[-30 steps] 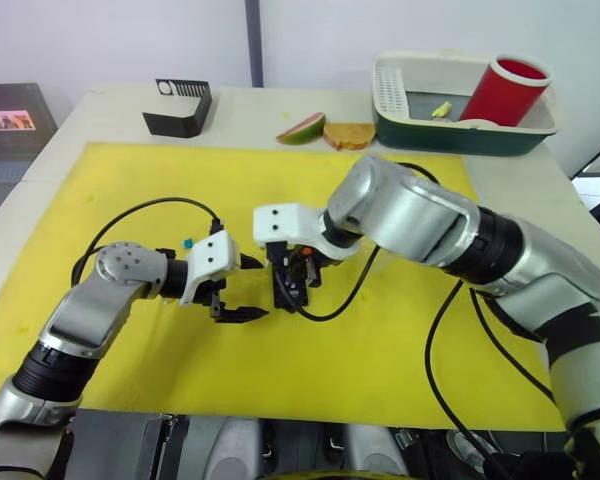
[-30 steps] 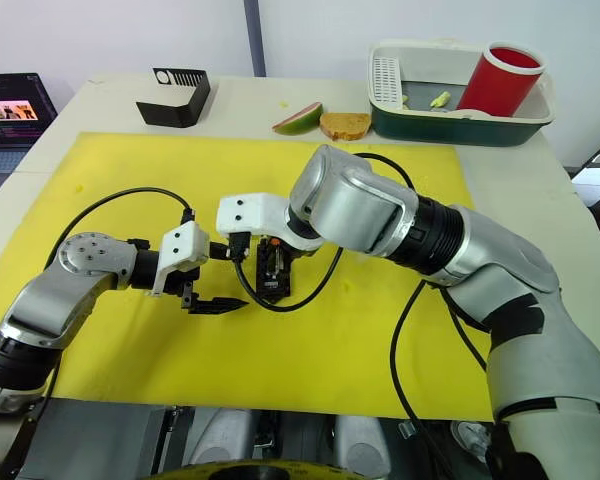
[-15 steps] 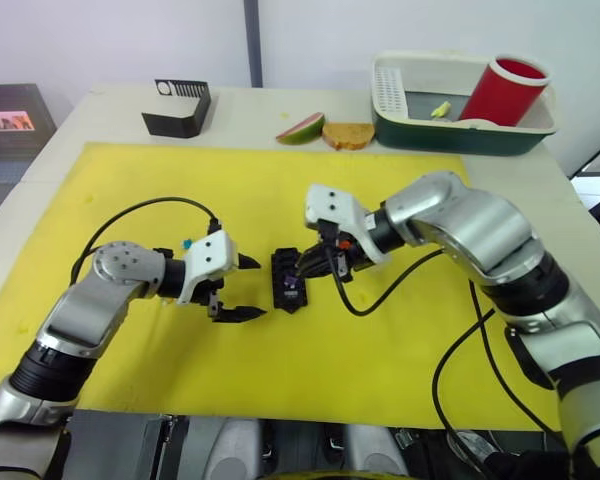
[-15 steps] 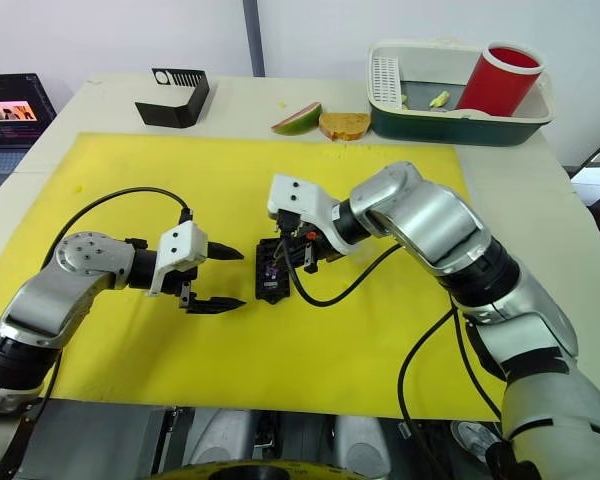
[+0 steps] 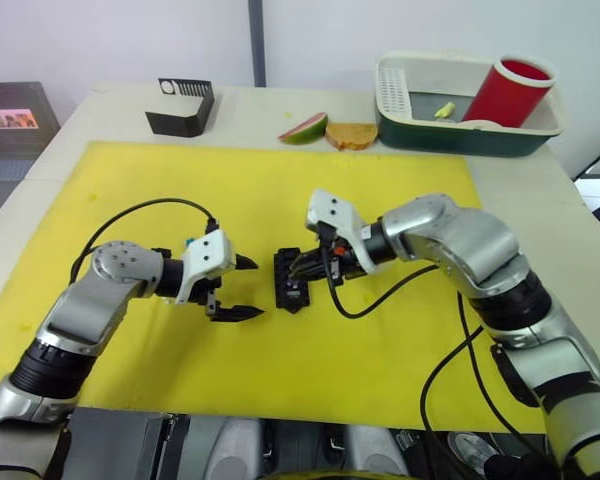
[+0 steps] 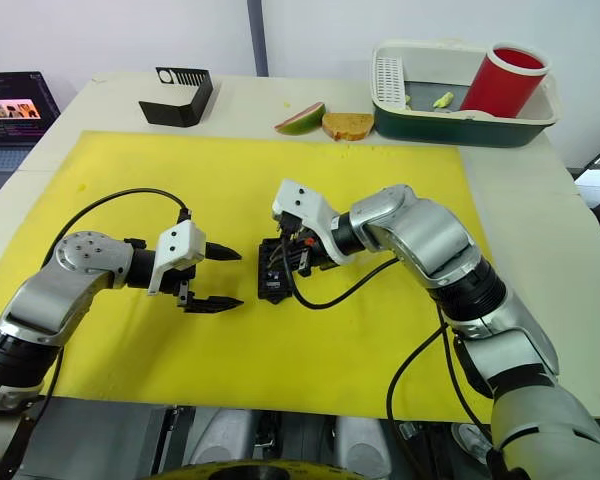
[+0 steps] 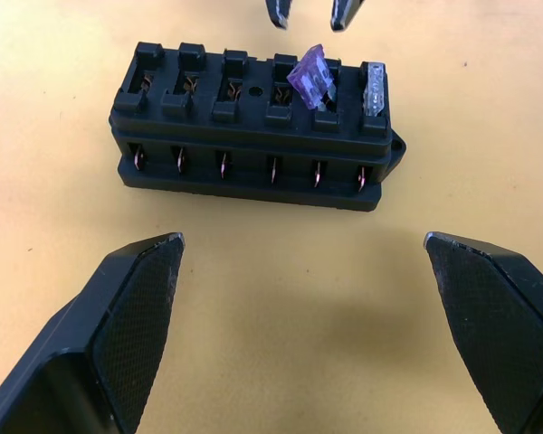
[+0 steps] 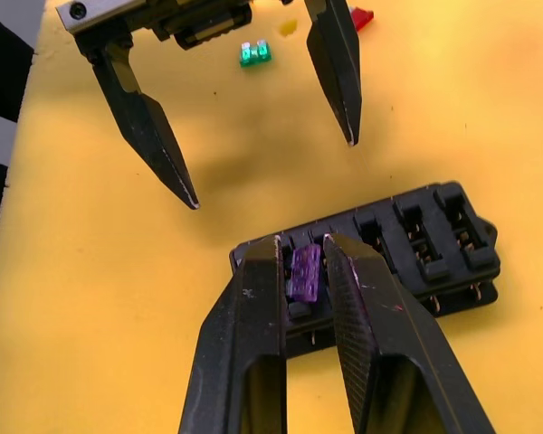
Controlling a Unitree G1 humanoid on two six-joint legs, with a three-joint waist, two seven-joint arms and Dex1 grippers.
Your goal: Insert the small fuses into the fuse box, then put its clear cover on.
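Observation:
The black fuse box (image 5: 288, 281) lies in the middle of the yellow mat (image 5: 280, 190). A purple fuse (image 7: 309, 77) sits tilted in one of its slots, with a clear fuse (image 7: 373, 86) in the end slot beside it. My right gripper (image 5: 315, 270) hovers at the box's right side, fingertips a narrow gap apart just clear of the purple fuse (image 8: 304, 271). My left gripper (image 5: 248, 288) is wide open and empty, left of the box. Green (image 8: 254, 54), amber (image 8: 290, 27) and red (image 8: 362, 16) fuses lie loose on the mat behind the left gripper. The clear cover is out of view.
A black slotted holder (image 5: 183, 107) stands at the table's back left. A fruit slice (image 5: 302, 128) and a bread slice (image 5: 351, 135) lie at the mat's far edge. A white-and-green bin (image 5: 450, 130) holding a red cup (image 5: 515, 90) sits at the back right.
The right arm has swung out from over the fuse box to its right side, leaving the purple fuse in a slot. The left gripper has stayed open in place.

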